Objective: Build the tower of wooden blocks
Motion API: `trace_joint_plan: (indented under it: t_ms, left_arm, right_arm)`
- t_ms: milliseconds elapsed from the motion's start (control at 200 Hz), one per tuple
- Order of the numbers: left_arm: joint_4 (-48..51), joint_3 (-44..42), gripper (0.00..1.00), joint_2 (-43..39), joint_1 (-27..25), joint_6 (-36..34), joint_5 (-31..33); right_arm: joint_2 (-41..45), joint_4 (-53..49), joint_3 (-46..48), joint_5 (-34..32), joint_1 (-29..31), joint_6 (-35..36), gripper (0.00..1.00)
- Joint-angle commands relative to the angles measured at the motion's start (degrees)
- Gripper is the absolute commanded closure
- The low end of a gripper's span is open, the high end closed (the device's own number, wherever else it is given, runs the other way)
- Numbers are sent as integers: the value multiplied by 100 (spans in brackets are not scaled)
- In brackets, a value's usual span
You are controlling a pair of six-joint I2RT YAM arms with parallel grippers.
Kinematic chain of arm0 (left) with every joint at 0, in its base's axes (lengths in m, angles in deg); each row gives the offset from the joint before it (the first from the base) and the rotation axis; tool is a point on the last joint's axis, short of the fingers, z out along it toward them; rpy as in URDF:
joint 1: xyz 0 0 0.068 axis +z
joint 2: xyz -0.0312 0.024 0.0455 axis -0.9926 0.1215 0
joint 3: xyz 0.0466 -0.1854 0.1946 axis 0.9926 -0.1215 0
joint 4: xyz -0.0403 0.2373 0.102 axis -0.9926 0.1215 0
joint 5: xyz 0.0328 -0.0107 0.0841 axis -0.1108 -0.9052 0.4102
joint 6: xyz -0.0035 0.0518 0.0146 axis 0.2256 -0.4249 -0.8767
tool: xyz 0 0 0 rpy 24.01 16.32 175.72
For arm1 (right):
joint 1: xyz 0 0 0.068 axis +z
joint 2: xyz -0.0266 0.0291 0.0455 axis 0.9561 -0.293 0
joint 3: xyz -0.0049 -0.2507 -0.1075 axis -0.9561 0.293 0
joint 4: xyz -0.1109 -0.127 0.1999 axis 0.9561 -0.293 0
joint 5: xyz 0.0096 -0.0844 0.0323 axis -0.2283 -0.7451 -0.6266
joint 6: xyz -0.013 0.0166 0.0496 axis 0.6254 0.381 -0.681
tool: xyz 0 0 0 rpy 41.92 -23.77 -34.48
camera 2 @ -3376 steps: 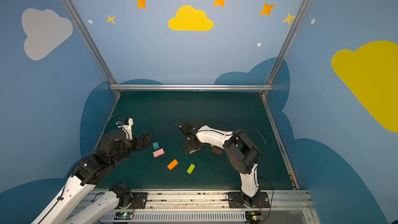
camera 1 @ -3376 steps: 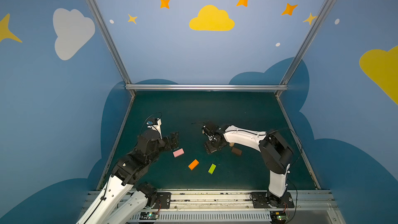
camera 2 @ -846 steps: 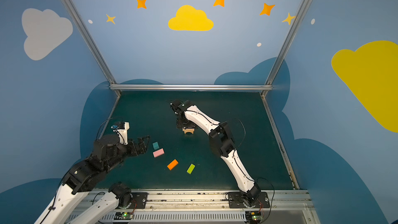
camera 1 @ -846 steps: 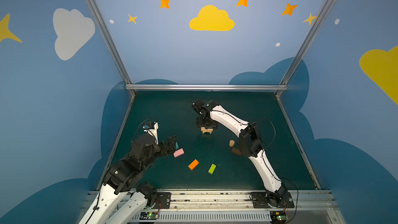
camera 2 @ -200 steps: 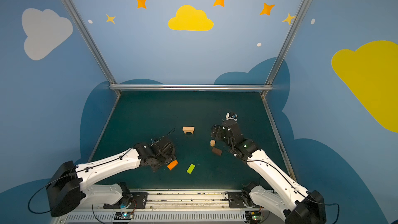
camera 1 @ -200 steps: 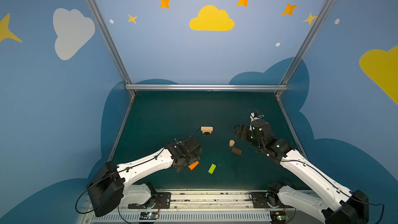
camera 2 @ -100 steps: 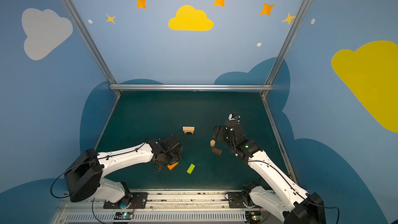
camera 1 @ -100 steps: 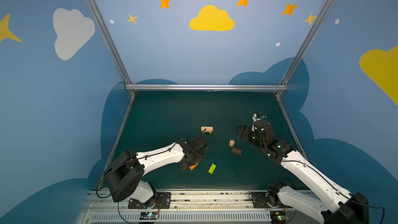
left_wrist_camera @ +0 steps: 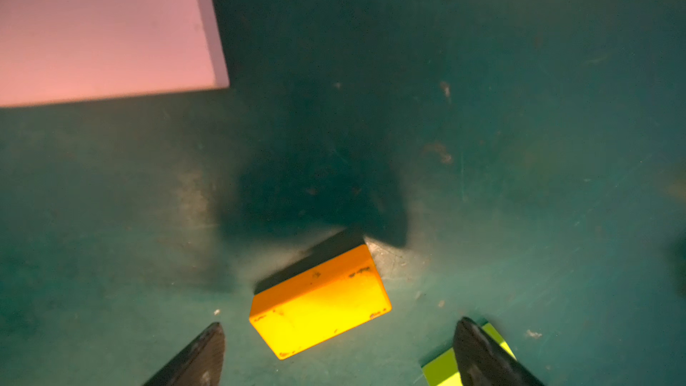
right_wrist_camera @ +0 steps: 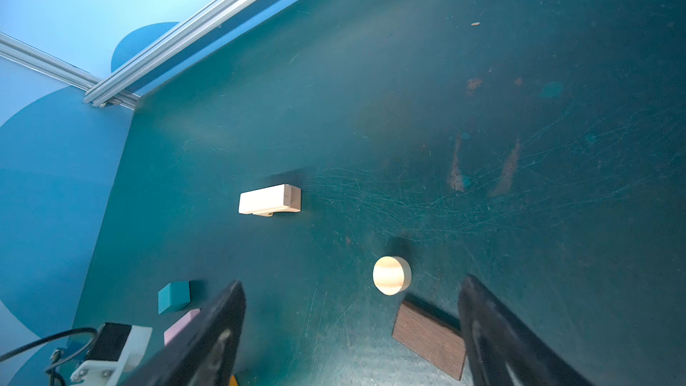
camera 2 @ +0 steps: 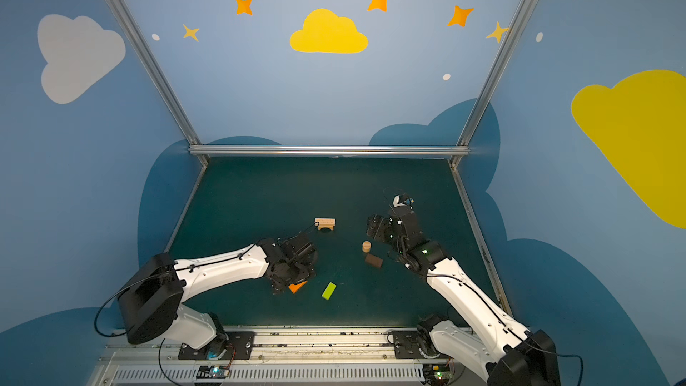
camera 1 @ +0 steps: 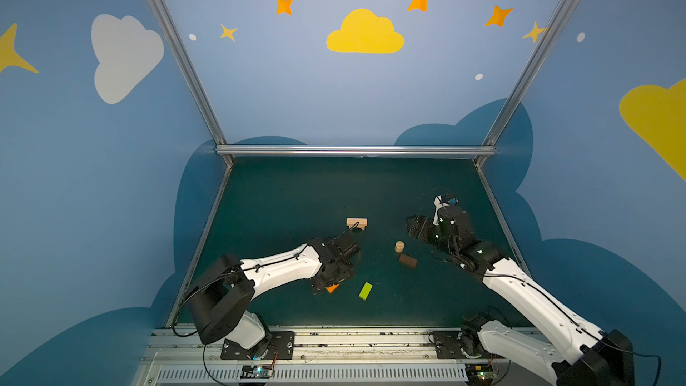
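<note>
Scuffed orange brick [left_wrist_camera: 319, 302] beneath left pincer [left_wrist_camera: 340, 325]

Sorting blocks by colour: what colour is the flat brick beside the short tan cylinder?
Dark brown; the flat brick shows best in the right wrist view.

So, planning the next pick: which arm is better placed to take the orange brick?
Left. The open left gripper hangs over the orange brick, framing it in the wrist view. The right gripper is off by the tan cylinder and dark brown brick.
</note>
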Motion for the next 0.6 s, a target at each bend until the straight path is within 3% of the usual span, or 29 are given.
trace_joint_plan:
  t_ms: [0,596]
  left_arm:
    - [77,-1,4,142,-14,100,-30]
    - [207,274,4,824,155,16,-216]
  right_arm:
    - [-15,89,57,43,-34,-44,12]
    - [126,101,191,129,-246,-24,12]
